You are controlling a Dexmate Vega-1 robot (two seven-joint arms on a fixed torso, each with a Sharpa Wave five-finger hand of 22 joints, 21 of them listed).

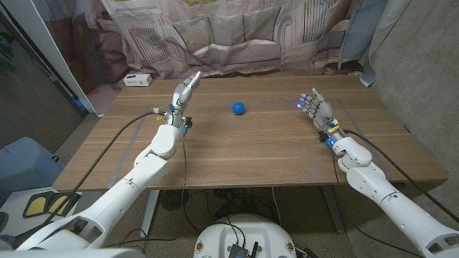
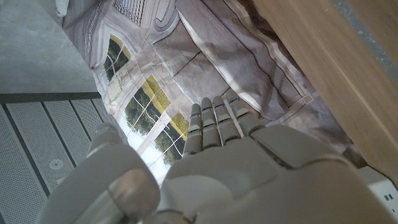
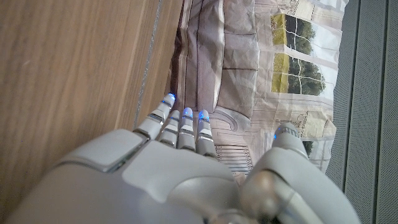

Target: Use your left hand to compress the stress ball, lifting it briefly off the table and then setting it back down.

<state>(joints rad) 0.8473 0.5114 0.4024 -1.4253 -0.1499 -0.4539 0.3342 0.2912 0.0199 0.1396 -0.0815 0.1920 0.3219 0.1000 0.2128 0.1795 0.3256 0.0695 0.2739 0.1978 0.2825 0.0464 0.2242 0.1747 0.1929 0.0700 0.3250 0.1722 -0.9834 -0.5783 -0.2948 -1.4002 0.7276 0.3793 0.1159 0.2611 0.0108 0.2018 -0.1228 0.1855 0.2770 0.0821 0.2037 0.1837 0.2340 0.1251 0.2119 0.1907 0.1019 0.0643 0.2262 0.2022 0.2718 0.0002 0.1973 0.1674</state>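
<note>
Two robot hands are hanging over the wooden surface (image 1: 251, 154), and neither is touching the stress ball (image 1: 239, 108) yet. That small blue ball is sitting alone toward the surface's far edge, roughly midway between its two side edges. The left robot hand (image 1: 183, 93) is hovering near the far-left part of the surface, fingers extended, close together and reaching up and away, holding nothing; the left wrist view is showing those fingers (image 2: 214, 124) straight and side by side against the printed curtain (image 2: 155, 93) behind the surface. The ball is lying well apart from it, off toward the surface's middle. The right robot hand (image 1: 314, 108) is waiting near the far-right part of the surface, fingers spread slightly with blue lights at the tips, also holding nothing; the right wrist view is showing its fingertips (image 3: 186, 115) lined up mostly against the printed curtain.

By my reading, the task is only just starting: the reach toward the ball is the step in hand, with no squeeze or lift begun. What comes next calls for the left robot hand to travel sideways toward the ball, tip its palm down over it, and open its fingers enough to wrap round before closing. A small white box (image 1: 138, 79) is sitting at the far-left corner, clear of that path.
</note>
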